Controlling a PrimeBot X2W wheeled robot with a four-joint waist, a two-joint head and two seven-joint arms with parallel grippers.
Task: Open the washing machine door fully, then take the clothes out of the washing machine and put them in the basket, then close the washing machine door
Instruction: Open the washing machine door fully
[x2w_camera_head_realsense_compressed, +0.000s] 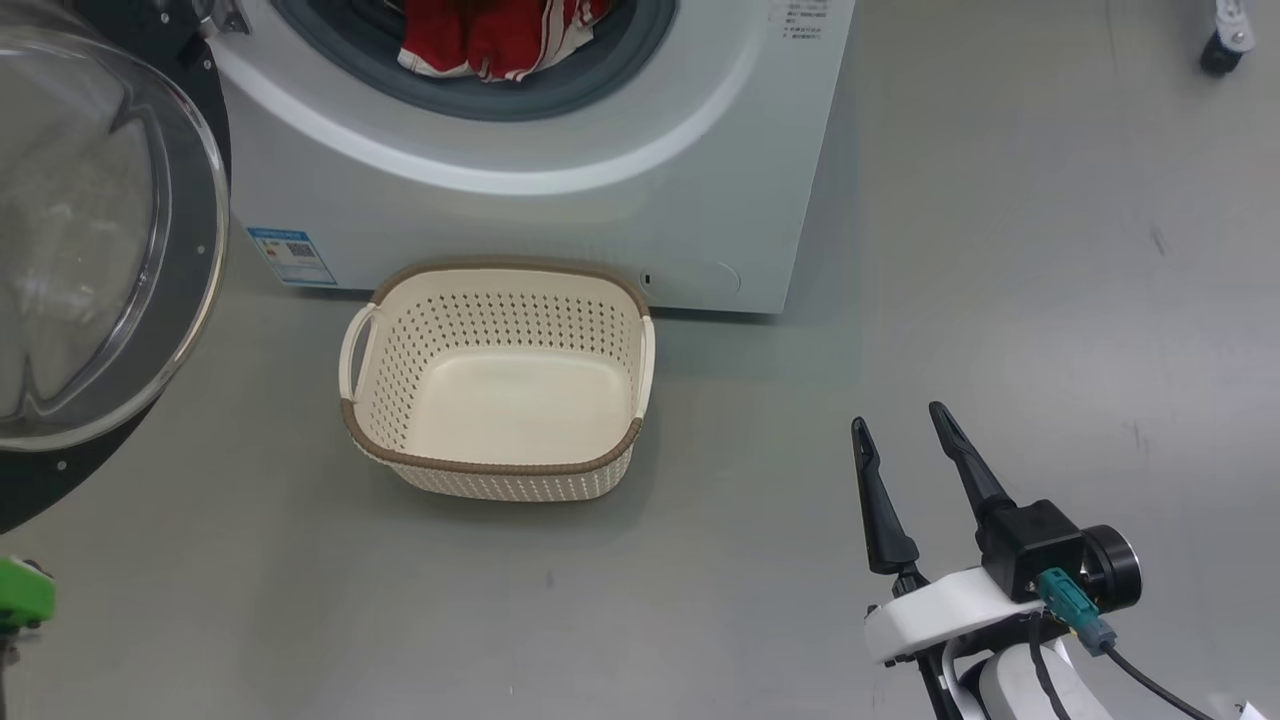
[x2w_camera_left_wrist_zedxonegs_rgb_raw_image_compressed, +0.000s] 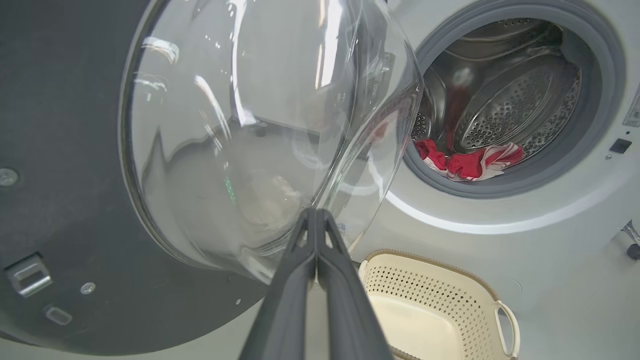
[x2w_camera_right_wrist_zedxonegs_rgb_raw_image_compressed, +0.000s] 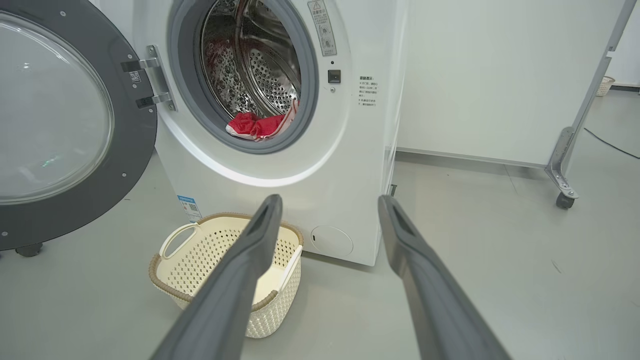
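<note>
The white washing machine (x2w_camera_head_realsense_compressed: 560, 220) stands with its round black-rimmed door (x2w_camera_head_realsense_compressed: 90, 240) swung wide open to the left. Red clothes (x2w_camera_head_realsense_compressed: 490, 40) with white stripes lie at the lip of the steel drum (x2w_camera_right_wrist_zedxonegs_rgb_raw_image_compressed: 260, 75), over the grey gasket. A cream basket (x2w_camera_head_realsense_compressed: 500, 470) with a brown rim sits on the floor in front of the machine, with nothing in it. My left gripper (x2w_camera_left_wrist_zedxonegs_rgb_raw_image_compressed: 316, 212) is shut, its tips close against the door's bulging glass bowl (x2w_camera_left_wrist_zedxonegs_rgb_raw_image_compressed: 250, 125). Low at the right, my right gripper (x2w_camera_head_realsense_compressed: 900, 425) hangs open over the floor, holding nothing.
Grey floor (x2w_camera_head_realsense_compressed: 1000, 300) spreads to the right of the machine. A white partition on a metal caster leg (x2w_camera_right_wrist_zedxonegs_rgb_raw_image_compressed: 565, 175) stands behind at the right. A green part (x2w_camera_head_realsense_compressed: 25, 590) shows at the lower left edge of the head view.
</note>
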